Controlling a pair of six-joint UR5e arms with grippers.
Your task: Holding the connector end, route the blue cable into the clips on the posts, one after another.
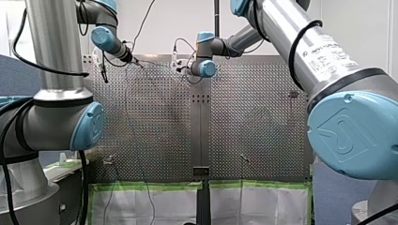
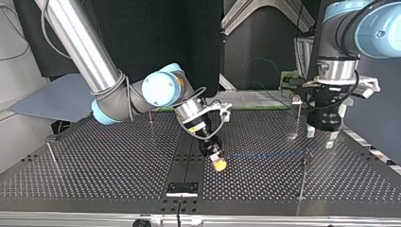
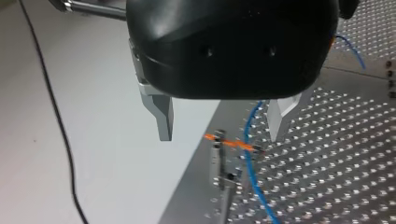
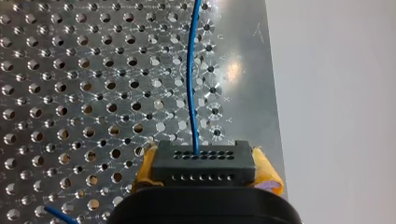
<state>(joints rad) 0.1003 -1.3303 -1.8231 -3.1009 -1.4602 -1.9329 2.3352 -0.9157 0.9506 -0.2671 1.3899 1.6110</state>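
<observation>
In the right wrist view a black connector (image 4: 204, 163) sits clamped between my right gripper's yellow pads (image 4: 266, 170), and the blue cable (image 4: 191, 84) leaves it over the perforated plate. The top view shows my right gripper (image 2: 218, 163) low over the table's middle, with the blue cable (image 2: 265, 154) stretched toward a thin post (image 2: 305, 163). My left gripper (image 2: 321, 137) hangs open at that view's right. Its metal fingers (image 3: 161, 116) stand wide apart above a post's clip (image 3: 219, 158) with orange tips. The cable (image 3: 252, 172) passes beside that clip.
More thin posts stand on the perforated table (image 2: 94, 170): one at the back (image 2: 298, 113), one behind my right arm (image 2: 150, 118), one near the top view's left edge (image 2: 51, 153). A black bracket (image 2: 182, 188) sits at the near edge. A black wire (image 3: 60, 135) lies off the plate.
</observation>
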